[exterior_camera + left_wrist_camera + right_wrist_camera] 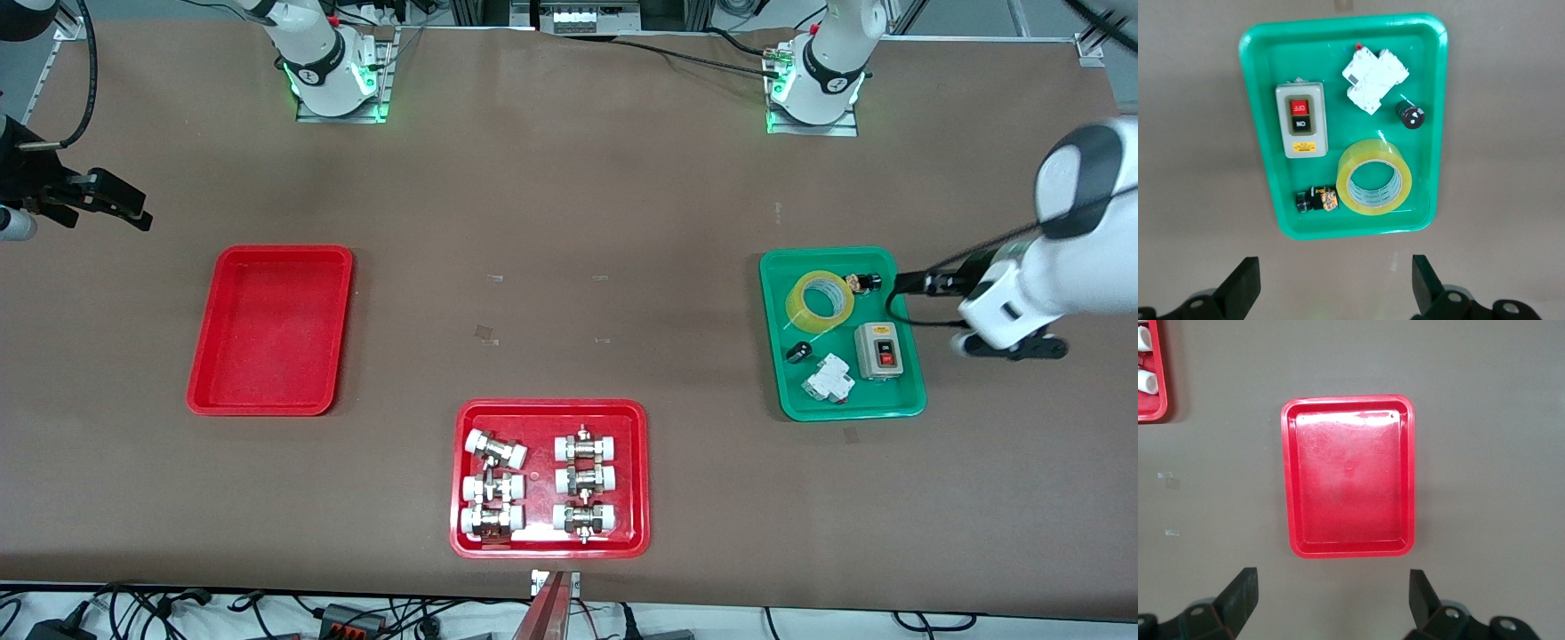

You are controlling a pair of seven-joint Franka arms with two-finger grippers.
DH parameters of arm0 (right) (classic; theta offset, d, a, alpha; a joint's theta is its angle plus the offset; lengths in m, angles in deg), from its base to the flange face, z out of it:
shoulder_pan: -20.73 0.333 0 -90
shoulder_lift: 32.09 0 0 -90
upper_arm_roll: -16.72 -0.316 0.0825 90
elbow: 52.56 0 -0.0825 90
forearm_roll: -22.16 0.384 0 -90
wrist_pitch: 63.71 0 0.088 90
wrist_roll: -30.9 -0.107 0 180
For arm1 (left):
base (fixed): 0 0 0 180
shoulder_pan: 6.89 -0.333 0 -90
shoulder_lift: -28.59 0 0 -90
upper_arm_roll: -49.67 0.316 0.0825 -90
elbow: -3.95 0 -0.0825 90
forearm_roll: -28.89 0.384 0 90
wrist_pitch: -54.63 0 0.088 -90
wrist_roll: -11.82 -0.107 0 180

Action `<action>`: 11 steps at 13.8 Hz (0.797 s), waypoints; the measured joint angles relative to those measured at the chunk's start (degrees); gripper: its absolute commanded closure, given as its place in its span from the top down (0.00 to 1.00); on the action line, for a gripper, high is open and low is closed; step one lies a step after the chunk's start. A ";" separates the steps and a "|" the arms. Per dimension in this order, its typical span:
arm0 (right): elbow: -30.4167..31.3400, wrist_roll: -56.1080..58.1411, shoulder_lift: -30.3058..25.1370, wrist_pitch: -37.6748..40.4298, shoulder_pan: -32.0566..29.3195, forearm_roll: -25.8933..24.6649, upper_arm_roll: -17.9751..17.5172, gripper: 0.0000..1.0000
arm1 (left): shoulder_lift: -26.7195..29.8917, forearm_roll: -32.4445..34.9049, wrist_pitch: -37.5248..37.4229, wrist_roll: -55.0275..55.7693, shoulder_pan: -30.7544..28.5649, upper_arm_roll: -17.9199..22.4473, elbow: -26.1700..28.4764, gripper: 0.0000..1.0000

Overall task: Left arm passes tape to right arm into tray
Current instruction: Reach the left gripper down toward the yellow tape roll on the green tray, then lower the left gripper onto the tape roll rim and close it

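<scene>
The tape (803, 312), a translucent yellow roll, lies flat in the green tray (775, 373) at the left arm's end of the table. In the left wrist view the tape (1361, 155) lies in the green tray (1258, 153), apart from my left gripper. My left gripper (1013, 348) is open and empty over bare table beside the green tray; it also shows in the left wrist view (1336, 287). The plain red tray (271, 331) is empty. My right gripper (89, 206) is open and empty over bare table beside that tray (1348, 477); it also shows in the right wrist view (1331, 600).
The green tray also holds a grey switch box (880, 351), a white breaker (829, 379), a black cylinder (798, 352) and a small black button (864, 283). A second red tray (551, 544) with several white-capped metal fittings sits nearest the front camera, mid-table.
</scene>
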 measured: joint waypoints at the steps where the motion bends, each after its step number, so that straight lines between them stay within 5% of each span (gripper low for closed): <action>1: 0.00 0.00 0.13 0.01 0.00 0.00 0.00 1.00 | -1.33 0.00 1.55 0.00 0.04 -0.02 0.69 1.00; 7: 0.01 0.00 0.41 0.01 0.00 0.00 0.00 1.00 | -3.09 0.01 25.03 0.07 0.14 -0.18 20.22 1.00; 11: 0.01 0.01 0.36 0.03 0.02 0.00 -0.11 1.00 | -3.06 0.01 30.89 0.30 0.06 -0.18 27.13 0.98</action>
